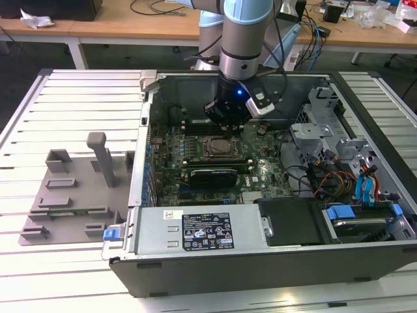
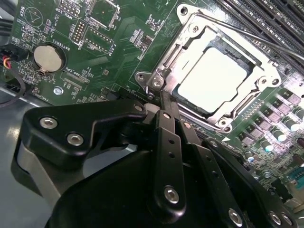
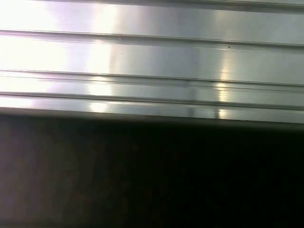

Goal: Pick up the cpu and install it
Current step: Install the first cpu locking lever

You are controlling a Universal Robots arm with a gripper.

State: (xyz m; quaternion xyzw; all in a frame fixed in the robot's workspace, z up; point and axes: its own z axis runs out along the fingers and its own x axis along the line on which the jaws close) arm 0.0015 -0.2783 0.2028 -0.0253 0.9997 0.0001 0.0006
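Although the fixture plate (image 1: pixel 71 195) with its upright posts sits at the exterior view's left on the slatted table (image 1: pixel 65 104), well apart from the work, everything that matters here lies further right, inside the open computer case (image 1: pixel 260 215). There the arm reaches down over the motherboard (image 1: pixel 215 163), and the gripper (image 1: pixel 225 124) hangs just above the back edge of the socket frame (image 1: pixel 218 147).

In the second wrist view the cpu (image 2: pixel 212 78) already lies flat in the socket frame (image 2: pixel 190 38), its pale silvery top facing up and bright, with the metal bracket around it. It is square, so it has no long axis to speak of; its sides run in line with the frame's sides. From the gripper (image 2: pixel 164 97) the chip lies forward and a little to one side, near but not touching. The fingers (image 2: pixel 167 128) look pressed together into one narrow black point with nothing between them, and that point sits at the corner of the frame, beside a screw boss, not over the chip itself.

So, as I judge it, the chip is seated and released, and the relation that counts is the closed tip's position at the frame's edge, just beside the chip.

The first wrist view gives pale metal slats (image 3: pixel 152 57) above a dark band
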